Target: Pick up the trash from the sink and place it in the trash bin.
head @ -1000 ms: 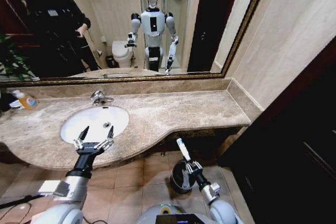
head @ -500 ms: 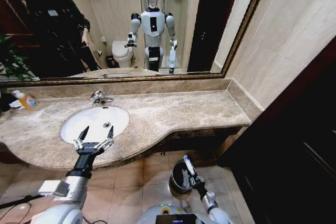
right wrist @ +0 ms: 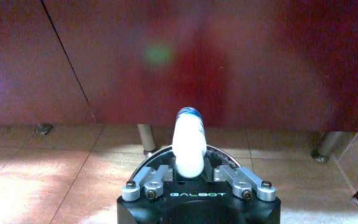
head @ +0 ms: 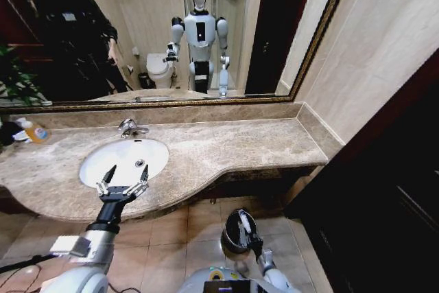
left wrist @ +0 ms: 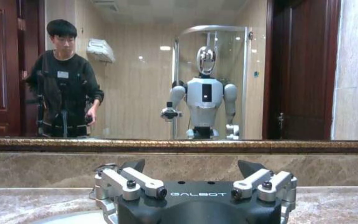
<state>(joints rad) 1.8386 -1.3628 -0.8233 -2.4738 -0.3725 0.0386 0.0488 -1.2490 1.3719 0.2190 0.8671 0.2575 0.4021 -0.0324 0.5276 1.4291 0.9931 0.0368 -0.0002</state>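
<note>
My right gripper [head: 247, 232] is low by the floor, shut on a small white tube of trash [head: 243, 221] with a blue tip. It hangs over the mouth of the black trash bin [head: 229, 236], which stands on the tiles below the counter's edge. In the right wrist view the trash tube [right wrist: 189, 140] sticks up from the right gripper [right wrist: 189, 171], and the bin's silver rim [right wrist: 156, 153] curves behind it. My left gripper [head: 122, 182] hovers open over the front rim of the white sink [head: 110, 162]. It also shows in the left wrist view as the left gripper [left wrist: 191, 165], with nothing between its fingers.
A chrome tap [head: 129, 127] stands behind the basin. A pale bottle with an orange label [head: 36, 132] sits at the counter's far left. The marble counter [head: 247, 145] stretches right to the wall. A dark cabinet [head: 384, 224] flanks the bin on the right. A person is reflected in the mirror.
My right gripper has dropped with the white tube from beside the counter's front edge down over the trash bin. The left arm has not moved.
</note>
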